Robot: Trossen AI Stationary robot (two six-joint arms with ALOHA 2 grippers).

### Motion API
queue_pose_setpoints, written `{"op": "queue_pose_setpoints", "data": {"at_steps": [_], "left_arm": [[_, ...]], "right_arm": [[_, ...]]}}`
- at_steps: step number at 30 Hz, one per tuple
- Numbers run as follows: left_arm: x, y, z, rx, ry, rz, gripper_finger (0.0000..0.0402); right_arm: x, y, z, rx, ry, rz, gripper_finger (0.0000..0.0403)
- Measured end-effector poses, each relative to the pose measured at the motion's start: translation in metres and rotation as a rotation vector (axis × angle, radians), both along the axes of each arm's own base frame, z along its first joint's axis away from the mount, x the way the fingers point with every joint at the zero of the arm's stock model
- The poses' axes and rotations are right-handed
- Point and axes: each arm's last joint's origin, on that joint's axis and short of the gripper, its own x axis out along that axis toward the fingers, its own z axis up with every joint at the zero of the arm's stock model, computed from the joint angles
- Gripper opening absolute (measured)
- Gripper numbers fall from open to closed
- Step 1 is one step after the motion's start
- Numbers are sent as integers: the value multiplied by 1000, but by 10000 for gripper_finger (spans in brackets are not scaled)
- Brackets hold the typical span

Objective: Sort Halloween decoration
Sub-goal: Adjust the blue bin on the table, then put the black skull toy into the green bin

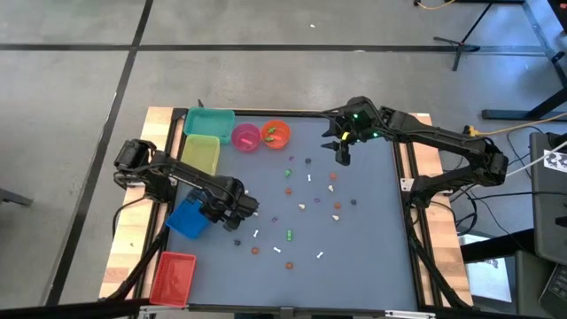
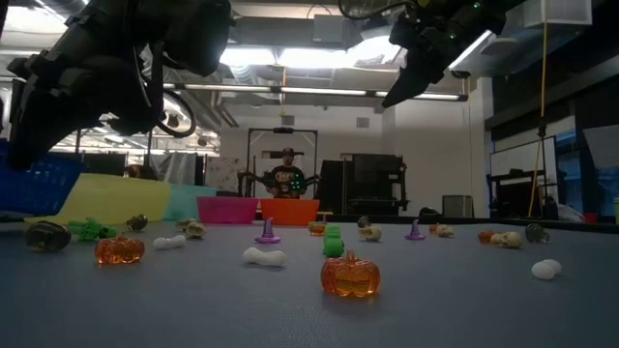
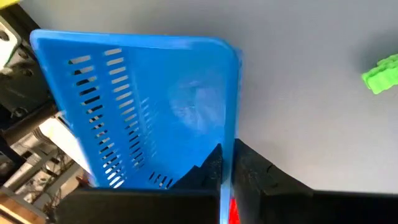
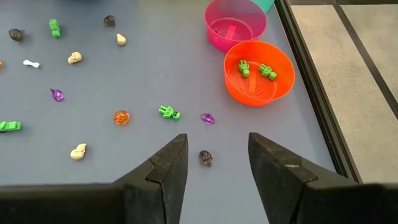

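Tiny trinkets (image 1: 306,199) in white, orange, green and dark purple lie scattered over the middle of the grey table; the low view shows an orange pumpkin (image 2: 350,275) nearest. My left gripper (image 1: 207,213) is shut on a blue slotted bin (image 1: 186,218) near the table's left side. My right gripper (image 1: 341,152) hangs open above the table's far right part, its fingers (image 4: 168,165) on either side of a dark trinket (image 4: 206,158) below, touching nothing. Two green trinkets (image 4: 256,69) lie in the orange bowl (image 4: 277,87). My left gripper (image 3: 229,165) holds the blue bin by one side wall (image 3: 231,118) at its rim, one finger (image 3: 208,169) inside and the other (image 3: 258,174) outside. The bin (image 2: 34,184) sits tilted; whether it is clear of the table cannot be seen.
Along the far left stand a teal bin (image 1: 210,121), a yellow bin (image 1: 200,152), a pink bowl (image 1: 245,136) and the orange bowl (image 1: 275,134). A red bin (image 1: 173,276) sits at the near left corner. A person (image 2: 286,174) stands far beyond the table.
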Motion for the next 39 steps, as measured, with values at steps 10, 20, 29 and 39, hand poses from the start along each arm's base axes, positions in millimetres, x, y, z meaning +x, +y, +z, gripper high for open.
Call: {"op": "queue_pose_setpoints", "data": {"at_steps": [10,20,29,39], "left_arm": [[-1,-5,0,9,-3,-33,102],[-6,-4,18,19,-114,-2,107],[3,4,42,-8,-427,11,107],[23,29,44,158,-631,-174,107]], "right_arm": [[0,0,0,0,1,0,168],[0,0,0,1,2,0,168],[0,0,0,2,3,0,168],[0,0,0,3,6,0,168]]}}
